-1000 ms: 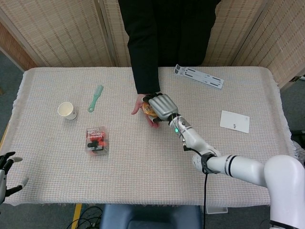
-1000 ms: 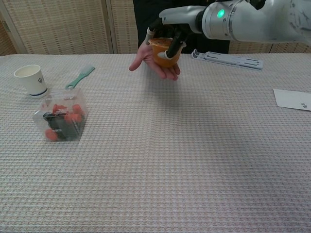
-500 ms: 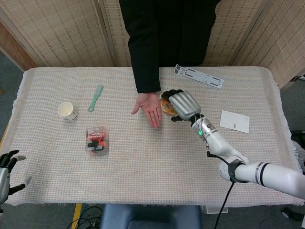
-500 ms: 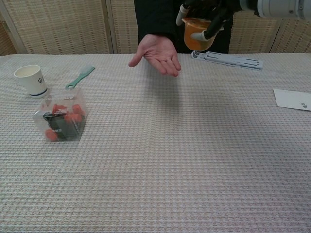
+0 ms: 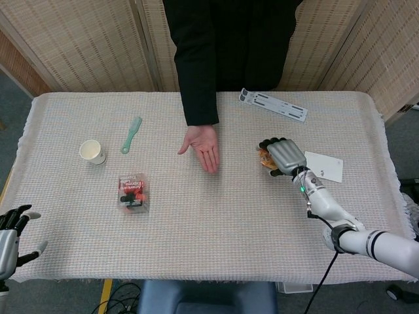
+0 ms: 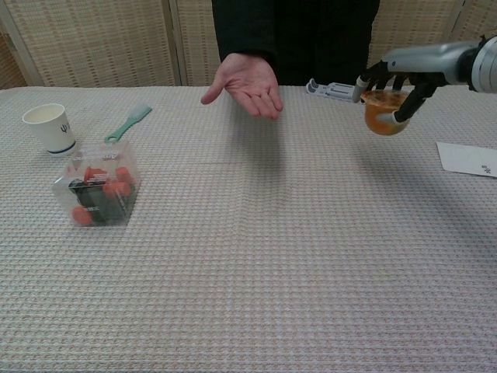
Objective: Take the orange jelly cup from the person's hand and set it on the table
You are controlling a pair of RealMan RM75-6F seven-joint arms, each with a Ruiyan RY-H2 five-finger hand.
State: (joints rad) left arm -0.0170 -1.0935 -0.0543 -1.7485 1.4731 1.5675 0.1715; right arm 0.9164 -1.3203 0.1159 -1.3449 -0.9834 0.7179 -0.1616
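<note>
Since 1 second ago the right hand [image 6: 394, 87] has carried the orange jelly cup [image 6: 384, 115] off the person's palm and swung it out to the robot's right, and the person's hand [image 6: 247, 84] now hangs bare and palm-up over the far middle of the worktop [image 6: 256, 264]; the clear box of red pieces, the paper cup and the comb have not shifted.

Nearest, at the lower left corner of the head view, the left hand [image 5: 12, 237] sits off the worktop edge with its fingers apart and nothing in them; further in on the left lies the clear box of red pieces [image 6: 97, 187], then the paper cup [image 6: 49, 128] and the green comb [image 6: 128, 123] beyond it; to the right a white card [image 6: 468, 158] lies flat.

The cup is gripped from the side, dark fingers wrapped round its rim and sides; in the chest view it hangs clear of the cloth, just in front of the grey slotted strip [image 6: 335, 90] at the far edge, and near the card.

Judging from this, the handover is done and only the lowering remains; the risks are a tilt during descent, since the grip sits high on a smooth tapered cup and could let it slip; a landing half on the card, which could leave it rocking; or letting go before the base meets the cloth, which would tip it.
</note>
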